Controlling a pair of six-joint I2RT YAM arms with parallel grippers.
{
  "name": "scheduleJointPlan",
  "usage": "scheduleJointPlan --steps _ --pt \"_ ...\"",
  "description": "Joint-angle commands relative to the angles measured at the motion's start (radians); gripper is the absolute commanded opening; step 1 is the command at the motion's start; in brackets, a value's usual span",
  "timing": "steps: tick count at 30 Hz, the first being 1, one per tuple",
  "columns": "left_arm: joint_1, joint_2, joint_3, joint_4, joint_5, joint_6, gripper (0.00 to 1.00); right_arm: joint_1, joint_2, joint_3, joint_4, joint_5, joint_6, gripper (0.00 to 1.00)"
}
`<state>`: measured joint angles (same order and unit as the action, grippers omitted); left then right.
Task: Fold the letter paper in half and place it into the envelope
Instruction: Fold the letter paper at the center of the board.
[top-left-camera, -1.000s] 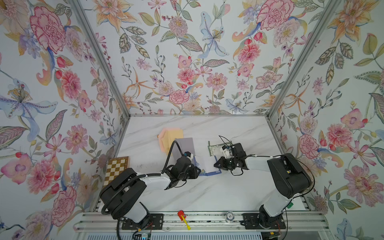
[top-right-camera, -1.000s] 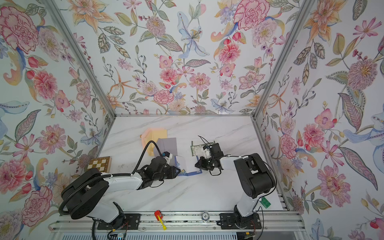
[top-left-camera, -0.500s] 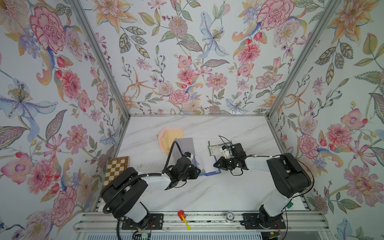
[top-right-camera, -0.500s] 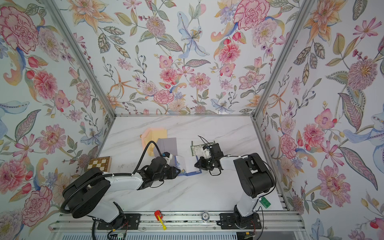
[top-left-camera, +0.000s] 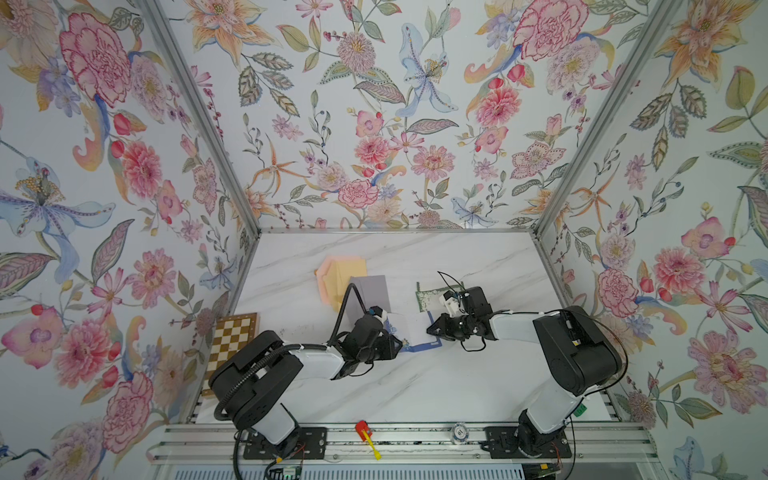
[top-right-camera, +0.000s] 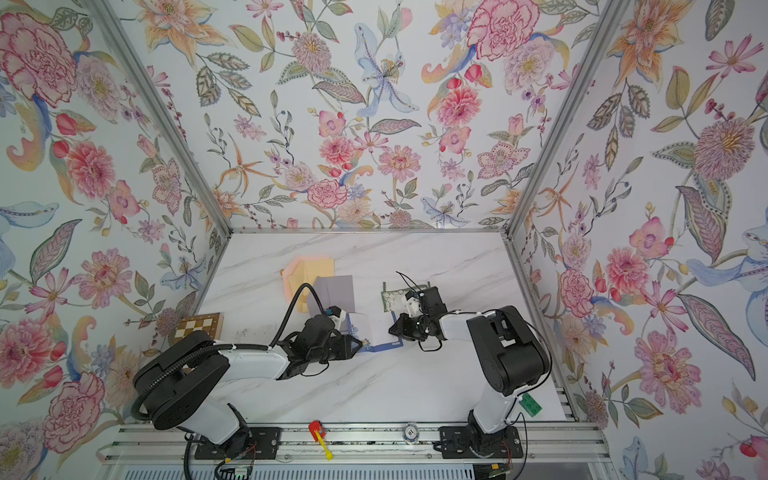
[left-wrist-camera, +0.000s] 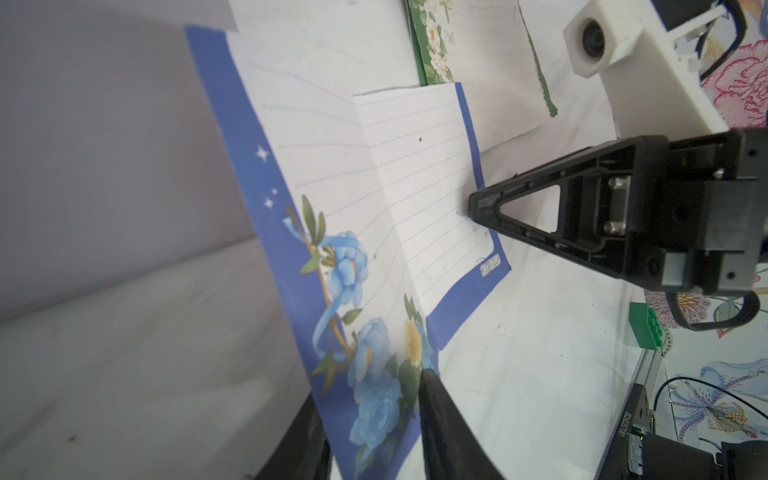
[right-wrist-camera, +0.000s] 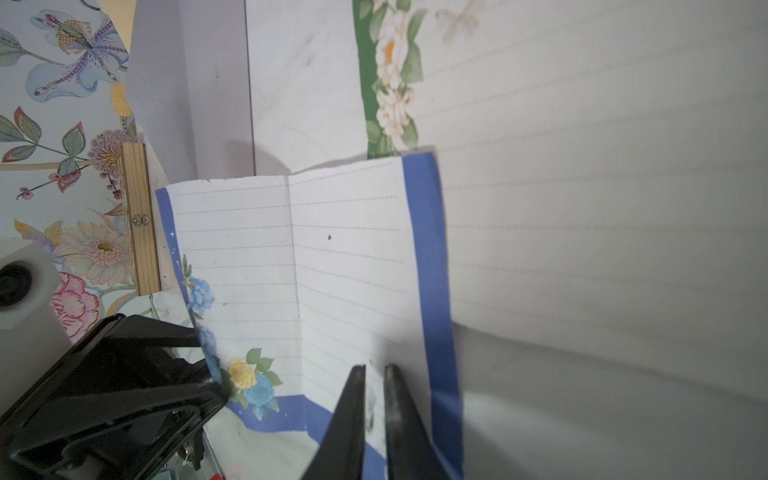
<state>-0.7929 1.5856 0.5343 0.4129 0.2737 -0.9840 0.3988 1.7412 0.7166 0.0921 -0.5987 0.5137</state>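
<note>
The letter paper (top-left-camera: 415, 328) is white, lined and blue-bordered, with a centre crease, and lies between the two arms. Its flowered half (left-wrist-camera: 332, 257) stands up steeply, while the other half (right-wrist-camera: 353, 270) lies flat on the table. My left gripper (left-wrist-camera: 370, 386) is open, with the paper's flowered corner slanting between its fingers (left-wrist-camera: 440, 415). My right gripper (right-wrist-camera: 375, 368) is shut, its tips resting on the flat half near the blue border. Behind the left arm lies a lavender envelope (top-left-camera: 368, 291), overlapping a peach envelope (top-left-camera: 338, 272).
A green-bordered letter sheet (top-left-camera: 426, 293) lies just behind the right gripper. A wooden chessboard box (top-left-camera: 235, 338) sits at the table's left edge, and a small green block (top-right-camera: 530, 404) at the front right. Floral walls close in three sides.
</note>
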Motion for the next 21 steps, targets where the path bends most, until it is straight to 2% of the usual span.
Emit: scheduleJointPlan --steps 1,5,8,14,21 --pt "-0.01 -0.013 -0.013 0.002 -0.005 0.003 0.31 0.009 0.096 -0.081 -0.232 0.145 0.006 0.15" --pt "-0.011 -0.013 -0.006 -0.019 -0.015 0.012 0.2 0.01 0.093 -0.083 -0.232 0.145 0.009 0.15" --pt "-0.009 -0.013 0.023 -0.056 -0.022 0.032 0.0 0.01 0.083 -0.086 -0.232 0.145 0.009 0.15" --pt "-0.01 0.015 0.172 -0.287 -0.047 0.142 0.0 0.014 0.02 -0.088 -0.214 0.12 0.0 0.19" --pt "-0.005 0.085 0.305 -0.422 -0.035 0.239 0.0 0.015 -0.11 -0.069 -0.236 0.119 -0.008 0.26"
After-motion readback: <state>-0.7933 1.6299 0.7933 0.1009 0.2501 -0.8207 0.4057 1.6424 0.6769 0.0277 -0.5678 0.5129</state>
